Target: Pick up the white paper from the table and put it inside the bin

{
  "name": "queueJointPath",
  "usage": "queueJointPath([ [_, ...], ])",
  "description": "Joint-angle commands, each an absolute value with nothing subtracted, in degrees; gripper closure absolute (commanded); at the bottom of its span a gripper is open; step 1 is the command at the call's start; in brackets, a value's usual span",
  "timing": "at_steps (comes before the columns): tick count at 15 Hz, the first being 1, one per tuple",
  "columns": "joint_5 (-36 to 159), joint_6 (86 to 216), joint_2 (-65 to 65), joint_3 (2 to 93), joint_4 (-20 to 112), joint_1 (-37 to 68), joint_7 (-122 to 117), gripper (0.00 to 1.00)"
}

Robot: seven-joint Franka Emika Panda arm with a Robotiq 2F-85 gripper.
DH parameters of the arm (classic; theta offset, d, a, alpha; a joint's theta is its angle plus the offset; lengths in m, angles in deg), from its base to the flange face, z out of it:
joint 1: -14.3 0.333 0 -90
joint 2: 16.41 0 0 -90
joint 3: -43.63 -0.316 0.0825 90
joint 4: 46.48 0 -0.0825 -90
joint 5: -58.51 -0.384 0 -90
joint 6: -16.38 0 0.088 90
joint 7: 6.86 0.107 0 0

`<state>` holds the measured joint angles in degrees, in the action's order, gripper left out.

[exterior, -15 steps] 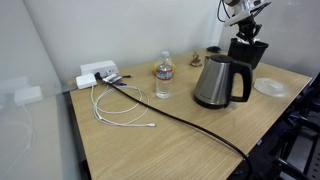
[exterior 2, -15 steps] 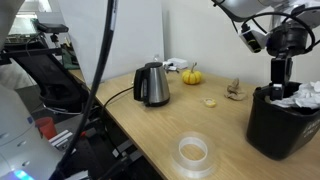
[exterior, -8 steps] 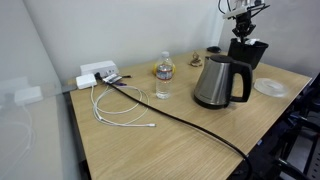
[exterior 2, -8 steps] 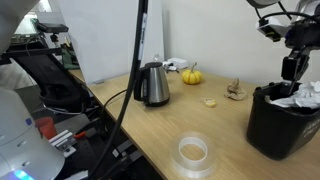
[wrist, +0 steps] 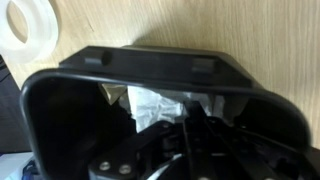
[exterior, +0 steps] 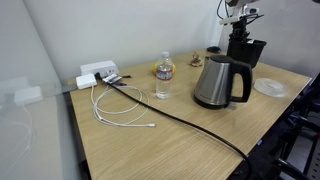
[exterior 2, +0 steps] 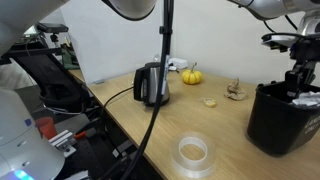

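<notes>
The black bin [wrist: 150,62] fills the wrist view, and the crumpled white paper [wrist: 150,108] lies inside it against the far wall. My gripper [wrist: 192,135] is shut, its fingertips down inside the bin just right of the paper. I cannot see anything pinched between the fingers. In both exterior views the gripper [exterior: 239,32] [exterior 2: 298,78] hangs over the bin [exterior: 250,52] [exterior 2: 272,125], which stands on the table [exterior: 150,150] at its far corner. A bit of white paper [exterior 2: 309,97] shows at the bin's rim.
A steel kettle [exterior: 215,82] [exterior 2: 152,85] stands near the bin, its black cord running across the table. A whitish disc [exterior: 270,87] [exterior 2: 192,152] [wrist: 25,25] lies beside the bin. A water bottle [exterior: 164,76], white cable [exterior: 120,105] and power block [exterior: 98,73] sit further off.
The gripper has stayed shut and shifted slightly sideways and down over the bin. The paper rests in the bin throughout.
</notes>
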<state>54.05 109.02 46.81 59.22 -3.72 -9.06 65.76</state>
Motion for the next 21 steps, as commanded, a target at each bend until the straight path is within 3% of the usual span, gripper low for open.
queueJointPath([
  [1,53.7,108.6,52.1,58.2,-11.1,-10.9,69.0,1.00],
  [21,47.9,116.7,53.8,56.3,-14.0,-12.7,73.6,1.00],
])
